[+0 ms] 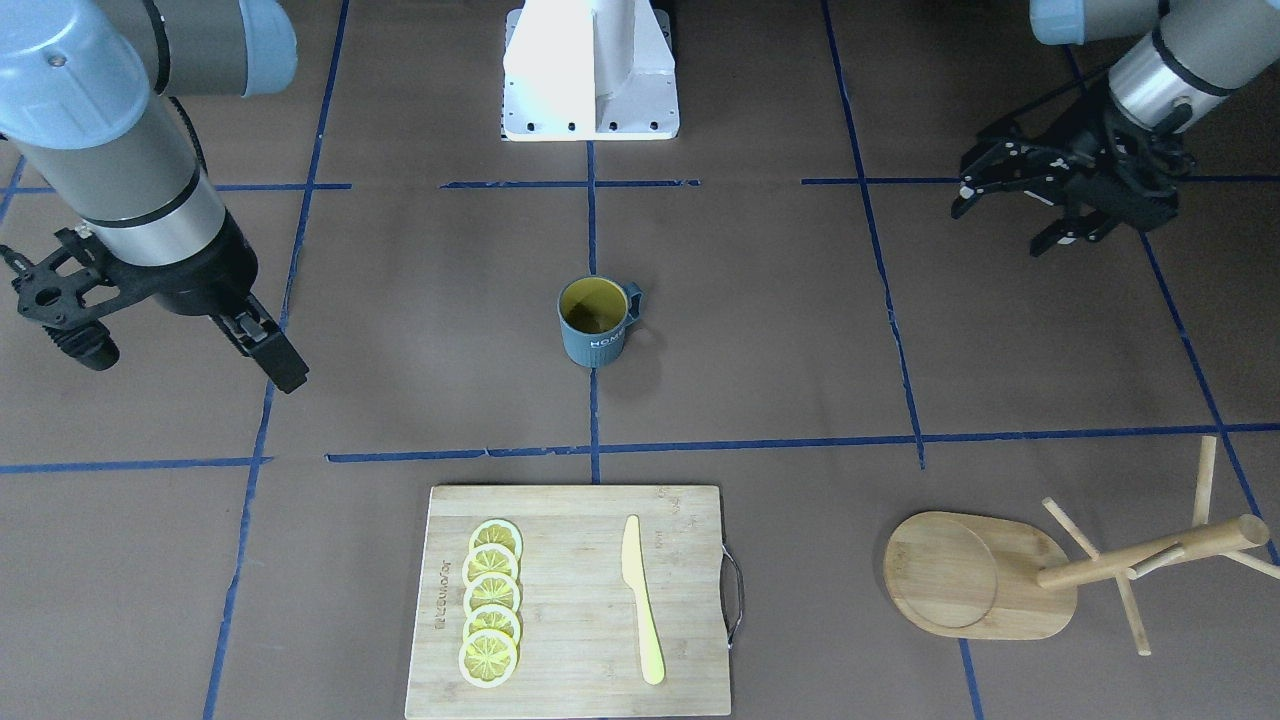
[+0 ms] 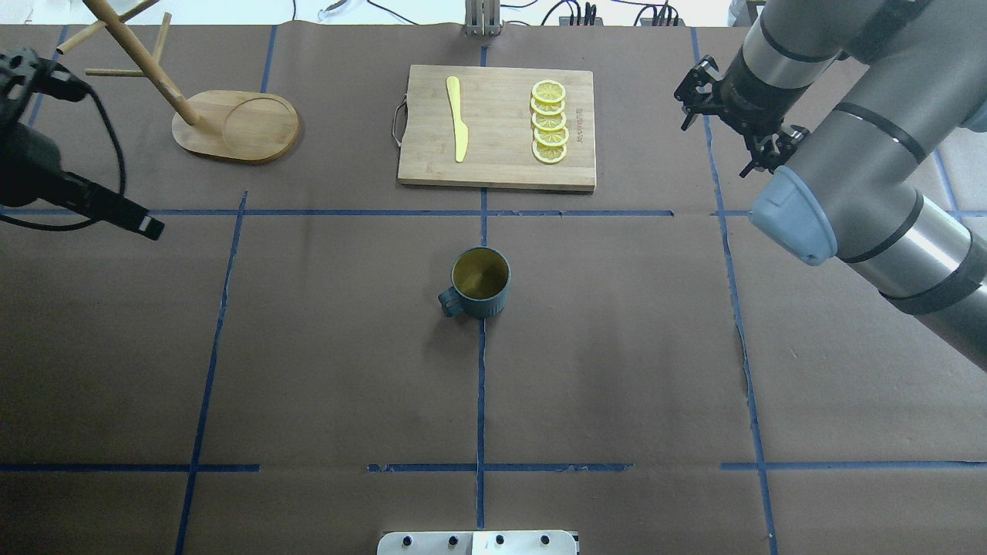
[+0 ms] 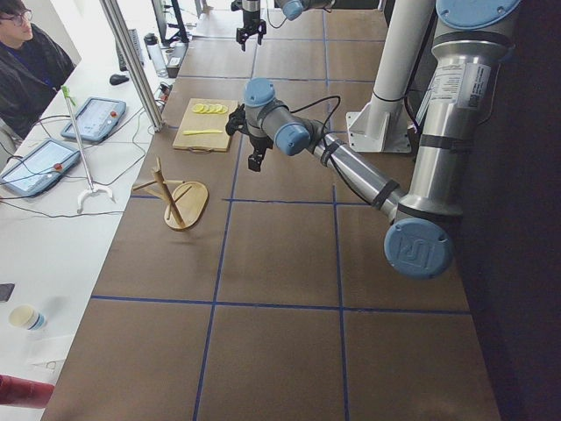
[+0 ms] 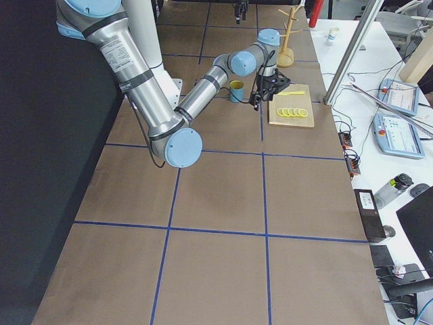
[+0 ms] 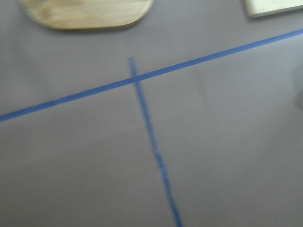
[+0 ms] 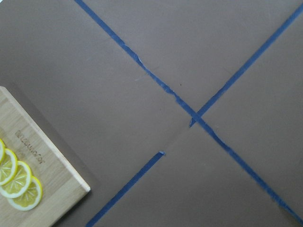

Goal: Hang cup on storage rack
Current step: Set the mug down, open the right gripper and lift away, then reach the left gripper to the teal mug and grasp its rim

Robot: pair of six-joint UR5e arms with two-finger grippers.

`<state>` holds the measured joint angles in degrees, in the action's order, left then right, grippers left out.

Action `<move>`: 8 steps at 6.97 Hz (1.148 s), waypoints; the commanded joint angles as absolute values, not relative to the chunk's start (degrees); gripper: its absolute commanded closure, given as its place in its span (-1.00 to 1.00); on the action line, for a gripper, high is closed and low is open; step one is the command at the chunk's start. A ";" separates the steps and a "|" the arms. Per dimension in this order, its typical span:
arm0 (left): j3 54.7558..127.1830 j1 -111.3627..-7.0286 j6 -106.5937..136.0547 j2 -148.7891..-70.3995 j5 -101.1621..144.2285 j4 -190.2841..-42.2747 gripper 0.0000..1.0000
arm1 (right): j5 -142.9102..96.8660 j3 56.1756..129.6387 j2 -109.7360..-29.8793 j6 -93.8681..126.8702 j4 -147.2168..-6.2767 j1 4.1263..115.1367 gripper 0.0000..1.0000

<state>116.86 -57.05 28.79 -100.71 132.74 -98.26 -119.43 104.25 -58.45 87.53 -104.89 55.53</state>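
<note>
**Front-facing view.** A dark teal-blue ribbed cup with a yellow inside (image 1: 597, 322) stands upright at the middle of the brown paper-covered bench (image 1: 420, 330). A light bamboo storage rack with a central post and thin angled pegs (image 1: 1150, 558) stands near the operators' edge, toward the corner on the robot's left. A rectangular bamboo cutting board (image 1: 570, 530) lies at the middle of that edge, carrying lemon slices (image 1: 490, 602) and a yellow knife (image 1: 640, 600). The left gripper (image 1: 1002, 222) and the right gripper (image 1: 190, 365) hang with fingers spread and empty, each well apart from the cup.

**Overhead view.** The cup's loop handle points toward the bench's left edge. Fingers pinching the ribbed wall or the rim could slip or turn the cup. That would put the loop off line with a peg.

**Side views.** The cup shows only from the right end. The pegs look slender and the rack is not fixed down, so a missed peg would probably push or tip the rack.

**Wrist views.** Neither shows the cup, and the left one is blurred. Without a close view, the approach risks clipping the rim and toppling the cup.
</note>
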 commanded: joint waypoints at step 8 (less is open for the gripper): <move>95.36 -31.39 31.54 -118.56 110.92 -133.59 -0.99 | -126.64 102.57 -67.31 26.14 -104.15 66.35 -0.99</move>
<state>95.44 -33.48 30.80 -118.13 111.95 -132.63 -125.15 102.63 -65.96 31.64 -104.25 65.16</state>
